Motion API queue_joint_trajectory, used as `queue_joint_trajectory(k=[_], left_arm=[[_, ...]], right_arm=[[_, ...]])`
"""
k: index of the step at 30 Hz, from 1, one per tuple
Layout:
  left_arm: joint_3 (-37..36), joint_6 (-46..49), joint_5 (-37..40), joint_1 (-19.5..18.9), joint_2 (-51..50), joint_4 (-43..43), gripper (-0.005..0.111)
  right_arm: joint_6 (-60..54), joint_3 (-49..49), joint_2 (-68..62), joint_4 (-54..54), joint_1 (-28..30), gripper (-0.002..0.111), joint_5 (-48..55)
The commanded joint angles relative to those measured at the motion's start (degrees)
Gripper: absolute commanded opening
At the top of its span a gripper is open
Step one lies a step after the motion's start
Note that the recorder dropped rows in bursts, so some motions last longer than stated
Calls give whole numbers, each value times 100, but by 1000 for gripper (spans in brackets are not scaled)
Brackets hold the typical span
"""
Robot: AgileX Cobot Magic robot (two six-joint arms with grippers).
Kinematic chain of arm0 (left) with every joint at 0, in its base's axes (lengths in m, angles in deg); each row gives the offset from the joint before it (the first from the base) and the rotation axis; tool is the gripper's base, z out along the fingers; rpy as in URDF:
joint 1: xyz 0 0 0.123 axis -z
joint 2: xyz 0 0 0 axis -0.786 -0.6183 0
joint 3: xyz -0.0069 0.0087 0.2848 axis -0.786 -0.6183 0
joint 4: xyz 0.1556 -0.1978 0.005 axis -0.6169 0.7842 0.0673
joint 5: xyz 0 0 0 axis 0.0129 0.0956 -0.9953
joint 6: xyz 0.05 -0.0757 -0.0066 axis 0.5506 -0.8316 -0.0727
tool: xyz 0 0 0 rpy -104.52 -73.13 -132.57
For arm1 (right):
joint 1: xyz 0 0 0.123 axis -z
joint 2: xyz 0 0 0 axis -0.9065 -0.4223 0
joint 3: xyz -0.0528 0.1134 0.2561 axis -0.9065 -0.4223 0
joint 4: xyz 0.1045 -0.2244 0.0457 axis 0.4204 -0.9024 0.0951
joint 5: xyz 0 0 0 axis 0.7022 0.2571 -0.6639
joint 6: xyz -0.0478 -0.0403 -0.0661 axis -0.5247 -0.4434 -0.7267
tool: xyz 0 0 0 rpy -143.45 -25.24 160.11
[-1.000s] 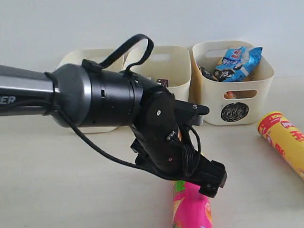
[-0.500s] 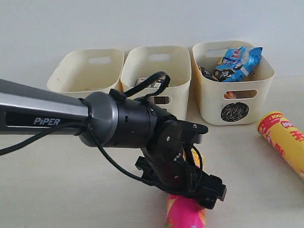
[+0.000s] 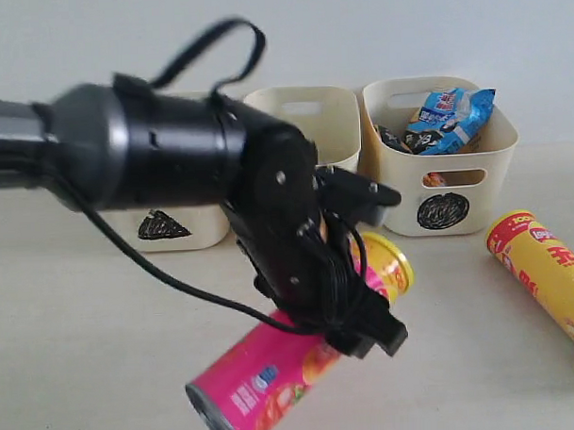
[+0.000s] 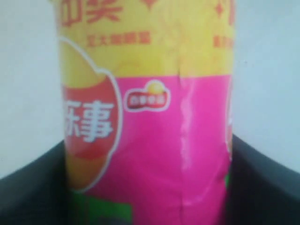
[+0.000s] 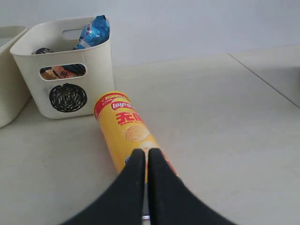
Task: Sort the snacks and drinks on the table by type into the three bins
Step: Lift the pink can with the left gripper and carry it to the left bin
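My left gripper [image 3: 358, 318] is shut on the pink Lay's tube [image 3: 274, 371], held off the table and tilted, its yellow lid end toward the bins. In the left wrist view the pink tube [image 4: 187, 140] fills the gap between the dark fingers [image 4: 28, 192]. The yellow-orange tube [image 3: 543, 267] lies on the table at the right. My right gripper [image 5: 143, 154] hovers shut and empty above that yellow-orange tube [image 5: 124, 131]. The circle bin [image 3: 399, 187] holds the blue-white-black bag [image 3: 449, 115] and the orange-black bag [image 5: 58, 71]. The drink cartons are hidden.
The left arm covers most of the triangle bin [image 3: 198, 228] and part of the middle bin [image 3: 336, 128]. The circle bin [image 5: 98, 70] stands just beyond the yellow-orange tube's lid. Bare tabletop [image 5: 225, 117] stretches to that tube's side.
The left gripper has lifted the pink tube off the table and swung it from pointing at the camera to a slant, lid end up. The yellow-orange tube and bins stay put.
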Motion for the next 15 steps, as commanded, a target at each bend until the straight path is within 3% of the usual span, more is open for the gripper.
queue_joint_trajectory(k=[1, 5, 10, 13, 15], left_arm=[[31, 331, 459, -527, 1245, -180, 4], [31, 331, 424, -1412, 1946, -221, 4], [31, 570, -260, -2484, 2224, -233, 4], [31, 637, -1546, -3255, 2007, -75, 4], [116, 637, -2303, -3511, 1722, 94, 4]], right_arm=[[-12, 2, 31, -8, 13, 0, -1], [-12, 2, 31, -8, 13, 0, -1], [-12, 2, 31, -8, 13, 0, -1], [-12, 2, 31, -8, 13, 0, -1], [-12, 2, 31, -8, 13, 0, -1]])
